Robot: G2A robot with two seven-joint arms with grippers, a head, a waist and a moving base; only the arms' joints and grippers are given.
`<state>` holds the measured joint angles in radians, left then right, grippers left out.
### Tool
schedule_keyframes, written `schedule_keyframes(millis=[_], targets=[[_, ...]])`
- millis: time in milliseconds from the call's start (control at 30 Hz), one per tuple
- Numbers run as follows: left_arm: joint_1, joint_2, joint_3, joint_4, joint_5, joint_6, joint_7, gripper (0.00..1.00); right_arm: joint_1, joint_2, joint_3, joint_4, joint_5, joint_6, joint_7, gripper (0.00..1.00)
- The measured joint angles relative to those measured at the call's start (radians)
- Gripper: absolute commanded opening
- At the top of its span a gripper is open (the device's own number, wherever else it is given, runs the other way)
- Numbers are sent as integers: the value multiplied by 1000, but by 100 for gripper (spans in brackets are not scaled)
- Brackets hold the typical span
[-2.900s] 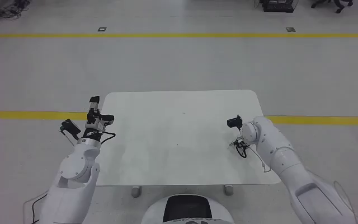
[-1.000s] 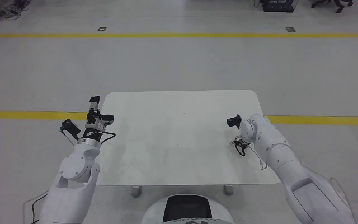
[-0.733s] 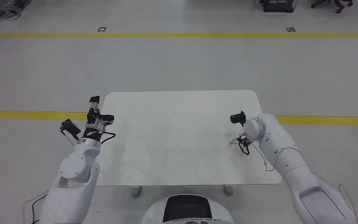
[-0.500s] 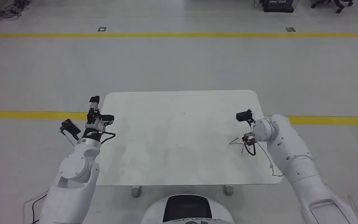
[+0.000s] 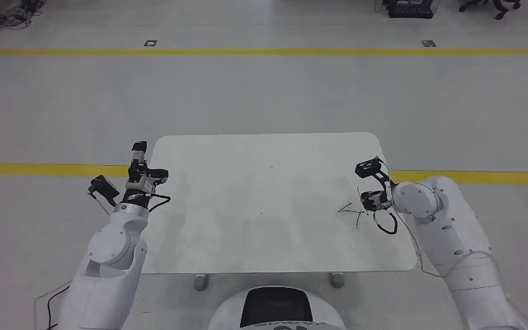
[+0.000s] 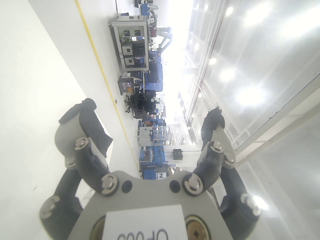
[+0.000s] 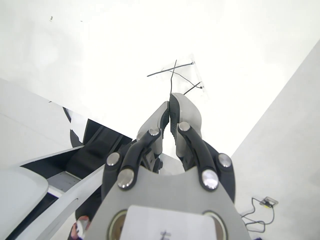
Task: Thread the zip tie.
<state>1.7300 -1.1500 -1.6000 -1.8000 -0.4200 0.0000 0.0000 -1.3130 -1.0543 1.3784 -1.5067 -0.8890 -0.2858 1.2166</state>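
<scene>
1. Zip tie (image 7: 172, 81): thin black strip, end pinched in R gripper (image 7: 170, 99), right side of table (image 5: 247, 181).
2. Loose ties (image 7: 185, 65) lie crossed beside it.
3. L gripper (image 6: 150, 116): fingers spread, empty, off left edge.

A pale grey floor (image 5: 264, 91) spreads all round the white desk (image 5: 264, 165). One yellow line (image 5: 264, 52) crosses the upper frame, and a second yellow line (image 5: 49, 169) runs at mid-height behind the desk. Two small floor plates (image 5: 150, 42) sit beside the upper line.

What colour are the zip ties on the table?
The zip ties are black; best in right wrist view.
</scene>
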Motion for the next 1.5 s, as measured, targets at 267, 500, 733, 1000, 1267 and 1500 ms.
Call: schedule_keyframes(millis=[267,500,733,1000,1267,1500], targets=[[0,0,0,0,0,0,0,100,-1,0,1,-3,-2,-3,-3,0],[0,0,0,0,0,0,0,100,-15,5,-13,-36,-80,-24,-73,0],[0,0,0,0,0,0,0,100,-54,45,-128,-215,-257,-54,-258,0],[0,0,0,0,0,0,0,100,-33,163,-415,-268,-561,-54,-589,0],[0,0,0,0,0,0,0,100,-9,215,-484,-259,-645,-54,-746,0],[0,0,0,0,0,0,0,100,-13,216,-494,-248,-651,-54,-792,0]])
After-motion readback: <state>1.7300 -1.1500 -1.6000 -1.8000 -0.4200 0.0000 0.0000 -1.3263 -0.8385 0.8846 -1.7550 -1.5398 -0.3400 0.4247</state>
